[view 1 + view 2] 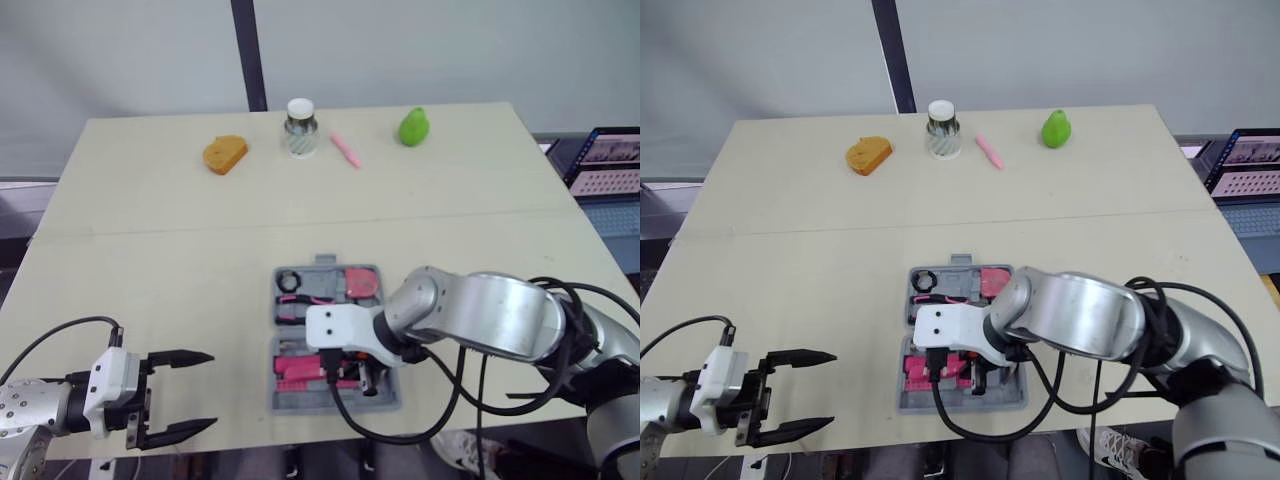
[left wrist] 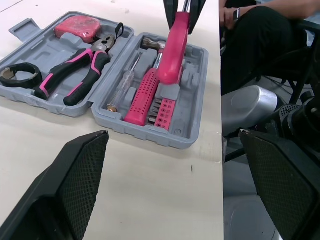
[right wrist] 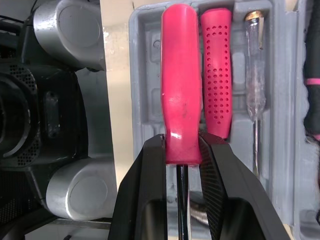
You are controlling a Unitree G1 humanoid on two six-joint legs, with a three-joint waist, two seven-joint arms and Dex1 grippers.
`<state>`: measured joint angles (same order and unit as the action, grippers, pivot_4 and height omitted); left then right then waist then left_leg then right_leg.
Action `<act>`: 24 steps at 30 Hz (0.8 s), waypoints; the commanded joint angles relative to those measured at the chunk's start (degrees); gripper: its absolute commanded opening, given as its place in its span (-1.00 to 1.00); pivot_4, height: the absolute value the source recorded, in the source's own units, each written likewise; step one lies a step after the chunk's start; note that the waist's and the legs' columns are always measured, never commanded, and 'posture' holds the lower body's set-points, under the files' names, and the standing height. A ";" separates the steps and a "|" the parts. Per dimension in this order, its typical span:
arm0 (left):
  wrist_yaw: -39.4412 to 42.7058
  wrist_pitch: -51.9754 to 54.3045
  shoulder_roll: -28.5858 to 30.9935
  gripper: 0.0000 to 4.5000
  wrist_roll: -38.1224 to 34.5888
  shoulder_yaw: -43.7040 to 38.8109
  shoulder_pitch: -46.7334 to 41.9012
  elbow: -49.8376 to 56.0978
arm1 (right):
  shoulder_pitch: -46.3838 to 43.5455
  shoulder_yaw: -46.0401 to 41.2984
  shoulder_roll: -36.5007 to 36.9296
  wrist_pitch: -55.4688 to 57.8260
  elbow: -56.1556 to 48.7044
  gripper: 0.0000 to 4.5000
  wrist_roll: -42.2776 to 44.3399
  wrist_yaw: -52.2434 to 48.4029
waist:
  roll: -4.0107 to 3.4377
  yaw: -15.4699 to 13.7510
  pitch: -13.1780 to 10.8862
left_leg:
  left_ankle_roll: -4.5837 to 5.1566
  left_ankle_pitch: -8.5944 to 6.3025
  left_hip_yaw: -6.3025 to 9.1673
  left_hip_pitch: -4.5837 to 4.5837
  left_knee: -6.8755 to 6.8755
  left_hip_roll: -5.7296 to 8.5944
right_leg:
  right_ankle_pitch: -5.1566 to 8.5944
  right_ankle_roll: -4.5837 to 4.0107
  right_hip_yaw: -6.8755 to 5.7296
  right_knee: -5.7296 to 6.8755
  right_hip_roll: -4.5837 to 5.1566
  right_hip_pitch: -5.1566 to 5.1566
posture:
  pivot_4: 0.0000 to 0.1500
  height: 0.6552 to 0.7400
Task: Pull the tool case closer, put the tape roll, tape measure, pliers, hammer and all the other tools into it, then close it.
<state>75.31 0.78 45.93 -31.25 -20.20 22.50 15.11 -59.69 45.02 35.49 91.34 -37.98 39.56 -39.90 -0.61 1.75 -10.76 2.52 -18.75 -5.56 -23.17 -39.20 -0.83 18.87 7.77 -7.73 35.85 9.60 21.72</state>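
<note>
Right claw (image 3: 181, 145) pinches the pink-handled tool (image 3: 181, 75) at the tool case (image 2: 201, 95).
The handle's long axis runs parallel to the dotted grip (image 3: 216, 75) just beside it, over the case's near half. My left claw (image 1: 185, 395), spread, is well apart.

Bright, soft, even light falls on the tool case (image 2: 175, 140), which casts only a faint shadow along its near edge. A small glare spot shines on the pink tool handle above it.

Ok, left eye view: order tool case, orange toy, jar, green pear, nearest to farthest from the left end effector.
From left end effector:
1. tool case, front centre
2. orange toy, far left
3. jar, far middle
4. green pear, far right
</note>
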 commanded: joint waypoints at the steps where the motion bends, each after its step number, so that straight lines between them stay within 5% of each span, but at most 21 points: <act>1: 0.85 -0.13 0.75 1.00 -0.70 -1.07 0.10 0.51 | 1.12 0.90 -1.54 -1.04 -0.14 -0.83 -0.77 1.46 | 0.00 0.01 0.00 | 0.00 0.00 -0.01 0.00 0.00 0.00 | 0.00 0.00 0.01 0.00 0.00 0.01 | 1.00 -0.06; 24: 1.72 -2.82 0.17 1.00 0.72 -1.14 2.62 -1.06 | 6.71 9.63 -5.98 -8.60 6.58 -0.83 -7.74 3.21 | 0.10 0.00 0.06 | 0.00 0.00 -0.06 0.00 0.00 0.00 | 0.00 0.00 -0.03 0.05 -0.03 0.07 | 1.00 -0.06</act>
<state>76.98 -1.33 46.15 -30.52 -20.21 24.40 13.47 -53.01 54.96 29.79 83.62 -30.77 32.52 -36.56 -0.51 1.75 -10.70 2.52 -18.74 -5.62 -23.17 -39.20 -0.83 18.87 7.77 -7.76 35.90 9.57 21.79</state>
